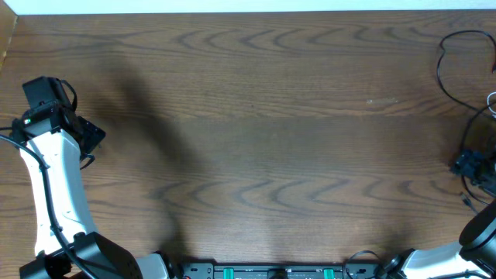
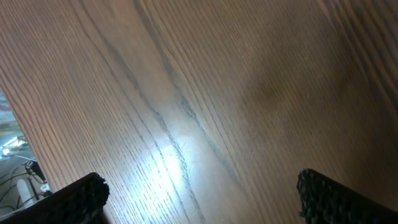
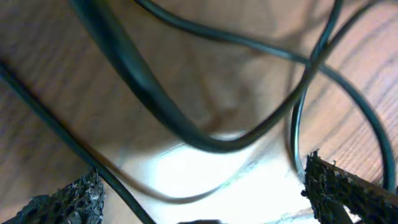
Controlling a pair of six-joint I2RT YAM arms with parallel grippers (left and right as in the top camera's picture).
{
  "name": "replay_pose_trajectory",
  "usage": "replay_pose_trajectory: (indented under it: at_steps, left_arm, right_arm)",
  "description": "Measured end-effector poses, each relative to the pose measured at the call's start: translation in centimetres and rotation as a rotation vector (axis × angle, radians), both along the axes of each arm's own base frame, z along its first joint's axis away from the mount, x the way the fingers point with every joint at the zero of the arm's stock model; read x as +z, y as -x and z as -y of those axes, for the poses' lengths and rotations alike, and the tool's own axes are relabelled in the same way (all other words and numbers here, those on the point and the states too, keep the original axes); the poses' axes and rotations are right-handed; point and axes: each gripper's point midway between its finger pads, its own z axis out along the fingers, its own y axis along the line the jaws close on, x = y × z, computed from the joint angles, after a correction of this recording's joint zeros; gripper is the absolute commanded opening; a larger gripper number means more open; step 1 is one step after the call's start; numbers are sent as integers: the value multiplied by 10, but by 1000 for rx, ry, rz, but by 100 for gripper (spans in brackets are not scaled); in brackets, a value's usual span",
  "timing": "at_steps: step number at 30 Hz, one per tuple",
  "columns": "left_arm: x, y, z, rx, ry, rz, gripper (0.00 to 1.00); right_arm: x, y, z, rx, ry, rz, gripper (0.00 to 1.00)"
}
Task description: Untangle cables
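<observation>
**Both jaws spread wide, cables bunched at the 3 o'clock edge**

We see the black cables [image 1: 439, 74] gathered at the far right of the table [image 1: 256, 93]. In the overhead view a thin loop curves from about 2 o'clock down toward 3 o'clock, where it runs into a darker knot by the wrist of the right arm [image 1: 480, 229]. A short bit of white cable [image 1: 491, 98] shows at the very edge near 3 o'clock.

The right jaws are spread wide just above that bundle and grip nothing. From the right wrist camera, several black strands cross the space between the two textured pads [image 3: 339, 186] — one thicker and blurred, the thinner ones overlapping toward 2 o'clock of that view. Whether a pad touches a strand we cannot tell.

The left arm [image 1: 54, 170] sits at 9 o'clock, well apart from the cables. The left jaws are parted just as wide and are empty — between them we see only bare wood grain with a bright patch of glare.
</observation>
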Motion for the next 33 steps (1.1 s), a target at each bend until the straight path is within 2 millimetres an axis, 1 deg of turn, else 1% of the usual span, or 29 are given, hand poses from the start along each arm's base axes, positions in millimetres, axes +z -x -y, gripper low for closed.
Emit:
replay_pose_trajectory:
  at_steps: [4, 7, 11, 16, 19, 22, 25, 27, 28, 29, 33]
  left_arm:
    - [0, 0, 0, 0, 0, 0, 98]
    - [0, 0, 0, 0, 0, 0, 98]
    - [0, 0, 0, 0, 0, 0, 98]
    - [0, 0, 0, 0, 0, 0, 98]
    - [0, 0, 0, 0, 0, 0, 98]
    - [0, 0, 0, 0, 0, 0, 98]
    - [0, 0, 0, 0, 0, 0, 98]
    - [0, 0, 0, 0, 0, 0, 98]
    - [0, 0, 0, 0, 0, 0, 98]
    - [0, 0, 0, 0, 0, 0, 98]
    - [0, 0, 0, 0, 0, 0, 98]
  right_arm:
    - [0, 0, 4, -23, -9, 32, 99]
    - [-2, -10, -2, 0, -52, 81, 99]
    - [-3, -31, -20, 102, -146, 168, 97]
    - [-1, -51, -45, 217, -223, 225, 96]
    - [7, -60, -59, 279, -231, 246, 97]
    - [33, -74, -75, 357, -202, 292, 96]
    - [64, -87, -93, 436, -155, 351, 96]
    - [89, -96, -110, 503, -120, 402, 98]
    - [94, -98, -114, 518, -112, 412, 99]
    - [111, -102, -126, 560, -91, 448, 99]
    - [150, -108, -157, 661, -39, 536, 99]
